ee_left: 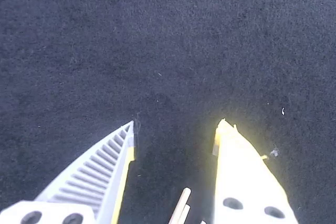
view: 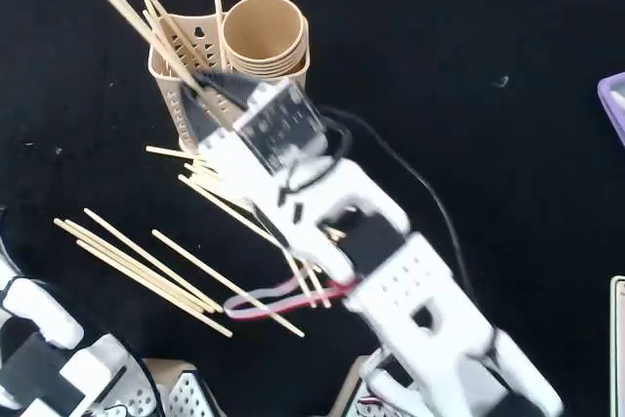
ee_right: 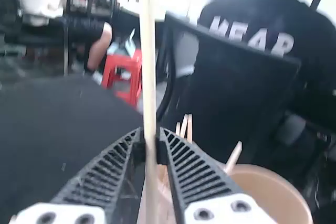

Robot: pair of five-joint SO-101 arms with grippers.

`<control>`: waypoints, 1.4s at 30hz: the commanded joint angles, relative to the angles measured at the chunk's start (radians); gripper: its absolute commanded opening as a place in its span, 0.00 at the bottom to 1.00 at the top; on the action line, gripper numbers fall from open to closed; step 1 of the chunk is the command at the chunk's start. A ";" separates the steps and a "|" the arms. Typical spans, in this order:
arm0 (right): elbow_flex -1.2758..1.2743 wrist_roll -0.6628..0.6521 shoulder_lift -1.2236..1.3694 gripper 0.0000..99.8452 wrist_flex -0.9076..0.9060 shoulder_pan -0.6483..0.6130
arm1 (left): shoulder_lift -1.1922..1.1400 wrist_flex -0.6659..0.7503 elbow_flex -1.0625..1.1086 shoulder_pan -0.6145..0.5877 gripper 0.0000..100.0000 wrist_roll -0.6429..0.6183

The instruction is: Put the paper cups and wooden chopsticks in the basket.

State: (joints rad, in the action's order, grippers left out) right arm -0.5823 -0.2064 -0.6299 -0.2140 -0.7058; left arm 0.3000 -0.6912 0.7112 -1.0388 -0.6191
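High view: the right claw (view: 208,95) sits over the near wall of the basket (view: 168,80) at the far left of the desk (view: 488,144), pressed together on one held chopstick (view: 117,2). The stick's long axis slants from the claw up and away to the far left, and its lower end is hidden under the claw. The cups (view: 264,31) stand stacked in the basket's right side, with several sticks already upright in its left side. The right arm stretches from the near right diagonally to the basket, lying across some of the loose chopsticks (view: 146,266), which are scattered on the desk nearer than the basket, mostly pointing from far left to near right. The left arm (view: 44,354) is folded at the near left corner and is judged the nearer one to that loose group. Left wrist view: the left claw (ee_left: 177,124) is spread just above bare desk, holding nothing, with a chopstick end (ee_left: 180,211) showing between its jaws near their base. Right wrist view: the right claw (ee_right: 149,135) pinches the held chopstick (ee_right: 147,51) at its tips, the stick crossing the jaws and rising well beyond them. The rim of a cup (ee_right: 273,192) and sticks in the basket (ee_right: 185,124) lie just past the tips. The release is judged to turn on the stick's hidden lower end lying inside the basket's wall.
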 commanded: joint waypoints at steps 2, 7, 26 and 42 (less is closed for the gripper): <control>0.188 0.006 0.242 0.01 0.189 0.005 | 0.034 0.012 -0.010 0.010 0.24 0.000; 0.395 0.008 0.499 0.01 0.287 0.026 | 0.034 0.012 -0.010 0.010 0.24 0.000; 0.639 0.273 0.826 0.01 0.281 0.137 | 0.035 0.012 -0.010 0.038 0.24 0.002; 0.659 0.272 0.817 0.14 0.055 0.098 | 0.035 0.011 -0.010 0.035 0.24 0.002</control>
State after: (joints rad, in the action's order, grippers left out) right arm -0.0023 0.0790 0.2140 -0.0821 -0.5892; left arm 0.3000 -0.6912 0.7112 -1.0111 -0.6191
